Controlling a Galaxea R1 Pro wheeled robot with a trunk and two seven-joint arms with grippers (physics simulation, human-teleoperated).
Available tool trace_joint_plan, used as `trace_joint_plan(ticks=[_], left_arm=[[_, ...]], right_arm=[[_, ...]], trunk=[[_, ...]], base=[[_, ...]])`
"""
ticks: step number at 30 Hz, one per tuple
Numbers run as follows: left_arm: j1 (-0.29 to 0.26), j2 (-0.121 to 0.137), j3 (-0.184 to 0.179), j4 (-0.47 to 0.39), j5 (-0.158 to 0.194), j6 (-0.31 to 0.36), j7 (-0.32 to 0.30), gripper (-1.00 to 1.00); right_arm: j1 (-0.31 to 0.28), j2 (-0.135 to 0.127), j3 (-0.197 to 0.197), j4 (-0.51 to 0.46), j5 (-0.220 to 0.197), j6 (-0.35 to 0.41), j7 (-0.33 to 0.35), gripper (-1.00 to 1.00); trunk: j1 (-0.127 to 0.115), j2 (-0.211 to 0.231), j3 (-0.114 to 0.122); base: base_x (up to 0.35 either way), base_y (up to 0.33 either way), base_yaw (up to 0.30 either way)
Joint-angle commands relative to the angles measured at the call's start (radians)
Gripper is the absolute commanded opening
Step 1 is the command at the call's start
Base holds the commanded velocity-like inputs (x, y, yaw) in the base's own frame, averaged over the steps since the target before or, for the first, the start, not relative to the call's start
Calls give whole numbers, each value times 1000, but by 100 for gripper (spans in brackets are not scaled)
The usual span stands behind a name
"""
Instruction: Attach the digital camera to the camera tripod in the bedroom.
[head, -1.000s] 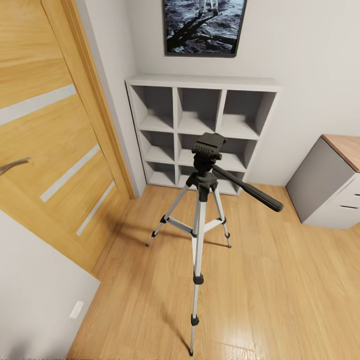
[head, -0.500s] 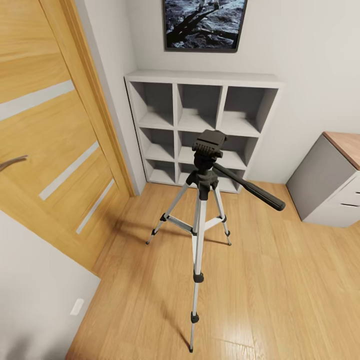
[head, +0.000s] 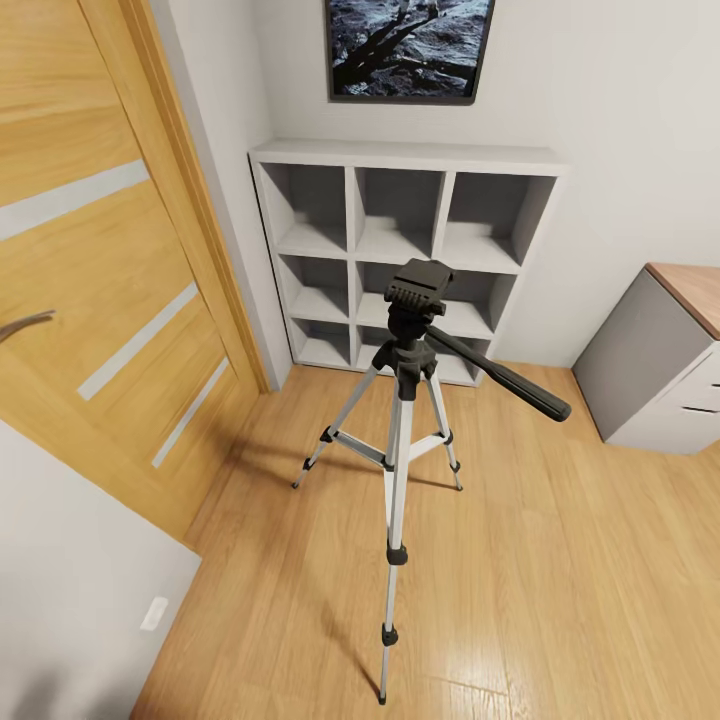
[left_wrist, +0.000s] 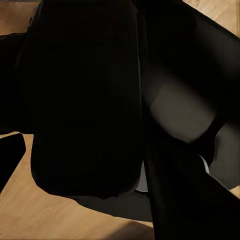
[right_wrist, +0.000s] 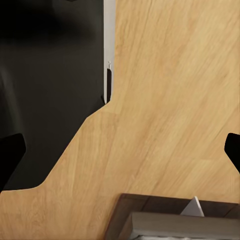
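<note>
In the right wrist view the two black tips of the right gripper (right_wrist: 120, 150) sit at opposite edges of the picture, so its jaws are wide open with nothing between them. Under them is the light wood floor (right_wrist: 170, 100), a large black shape that I cannot identify, and part of a dark frame with a grey piece inside. In the left wrist view almost everything is covered by dark shapes very close to the lens, with small pieces of wood floor at the corners; I cannot tell how the jaws of the left gripper stand, or if they hold something.

The tripod (head: 400, 440) stands upright on the floor (head: 560, 580) of the bedroom, in the middle of the head view. It has three silver legs with black joints and black feet, spread apart. Its black head (head: 418, 285) has a flat top plate with nothing mounted on it, and a long black handle (head: 500, 378) points down toward the right. Just behind it a white cube shelf (head: 405, 160) stands against the pale wall, below a dark framed picture (head: 405, 50). A wooden door (head: 100, 270) is at the left, and a grey cabinet (head: 650, 370) with a wood top is at the right.

Compared with half a second ago, the head view is the same; the tripod has not moved. I can read no writing or brand.
</note>
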Motion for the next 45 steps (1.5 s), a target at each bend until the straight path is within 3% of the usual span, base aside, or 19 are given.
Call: trace_joint_plan(ticks=[1, 13, 40, 45], left_arm=[[0, 0, -8, 0, 3, 0, -6, -100], [-1, 0, -9, 0, -25, 0, -11, -100], [-1, -3, -9, 1, -21, -1, 2, -100], [-1, -3, -9, 1, -20, -1, 5, -100]], right_arm=[[-1, 0, -3, 3, 6, -2, 3, 100], [-1, -2, -3, 3, 5, -4, 3, 100], [-1, -5, 0, -1, 11, -3, 3, 100], [-1, -5, -1, -175, 17, 26, 11, 100]], trunk=[[0, -2, -1], [0, -2, -1], [0, -2, -1], [0, -2, -1]], base=[[0, 0, 0], [0, 0, 0], [0, 0, 0], [0, 0, 0]])
